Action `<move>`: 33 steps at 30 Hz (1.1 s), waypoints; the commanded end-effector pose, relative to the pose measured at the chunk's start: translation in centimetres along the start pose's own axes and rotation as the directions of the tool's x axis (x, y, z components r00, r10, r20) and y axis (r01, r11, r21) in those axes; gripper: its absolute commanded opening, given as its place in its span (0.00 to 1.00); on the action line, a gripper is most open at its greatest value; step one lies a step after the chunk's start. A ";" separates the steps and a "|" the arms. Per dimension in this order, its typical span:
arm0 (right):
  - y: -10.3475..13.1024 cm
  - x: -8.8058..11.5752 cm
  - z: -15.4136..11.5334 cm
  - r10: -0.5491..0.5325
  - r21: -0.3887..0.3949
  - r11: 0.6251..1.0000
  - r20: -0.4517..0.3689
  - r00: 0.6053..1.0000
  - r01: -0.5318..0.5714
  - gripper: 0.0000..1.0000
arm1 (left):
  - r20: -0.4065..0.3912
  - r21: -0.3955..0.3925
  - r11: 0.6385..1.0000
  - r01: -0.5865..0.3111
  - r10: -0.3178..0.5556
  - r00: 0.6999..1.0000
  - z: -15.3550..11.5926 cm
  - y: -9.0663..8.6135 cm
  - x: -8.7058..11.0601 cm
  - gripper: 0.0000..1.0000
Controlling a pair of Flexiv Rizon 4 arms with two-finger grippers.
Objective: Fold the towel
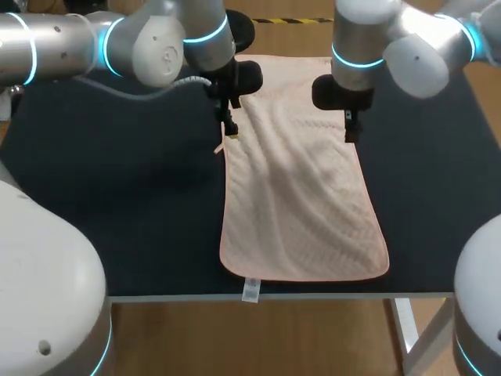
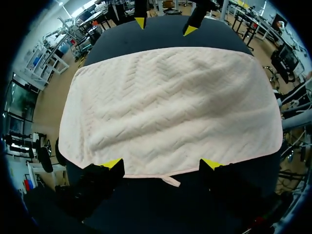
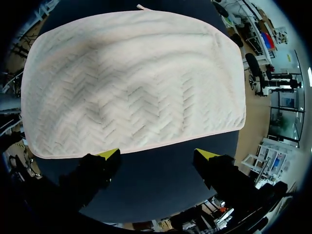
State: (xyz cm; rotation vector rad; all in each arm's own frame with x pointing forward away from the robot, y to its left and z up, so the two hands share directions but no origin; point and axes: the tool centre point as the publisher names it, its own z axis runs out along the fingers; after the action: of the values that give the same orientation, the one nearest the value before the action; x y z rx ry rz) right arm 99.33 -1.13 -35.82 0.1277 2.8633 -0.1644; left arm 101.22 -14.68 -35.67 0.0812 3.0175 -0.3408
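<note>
Parted left fingers (image 2: pixel 113 163) beside pink towel (image 2: pixel 170 107) on dark table (image 1: pixel 117 196)

The towel (image 3: pixel 131 83) lies spread flat on the dark table (image 3: pixel 161 190). It is pale pink with a herringbone weave and shallow wrinkles. A small tag (image 3: pixel 143 7) projects from its near edge. The right gripper (image 3: pixel 157 156) hangs over bare table just beside the towel's right edge, fingers (image 3: pixel 108 156) wide apart, gripping nothing.
</note>
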 end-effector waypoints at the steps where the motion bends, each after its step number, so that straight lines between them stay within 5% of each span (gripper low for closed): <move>1: 0.3 0.3 1.7 -0.008 0.005 1.000 -0.027 1.000 0.008 1.00 | -0.018 0.007 1.000 -0.013 0.013 1.000 2.0 -0.4 -1.0 1.00; 9: -0.4 1.4 4.0 -0.040 0.022 0.999 -0.055 0.998 0.042 1.00 | -0.027 0.006 0.999 -0.033 0.033 0.999 3.8 -0.4 -1.4 1.00; 33: -0.1 -0.8 7.6 -0.074 -0.099 0.994 -0.204 0.976 0.055 1.00 | -0.069 -0.033 0.998 0.047 -0.050 0.996 5.9 0.5 -1.9 1.00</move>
State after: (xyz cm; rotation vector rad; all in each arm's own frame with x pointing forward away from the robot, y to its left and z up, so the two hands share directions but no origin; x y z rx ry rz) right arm 101.20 -2.14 -42.51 0.0464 3.0400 -0.0461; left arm 103.24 -15.30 -41.00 0.0184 3.0894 -0.3100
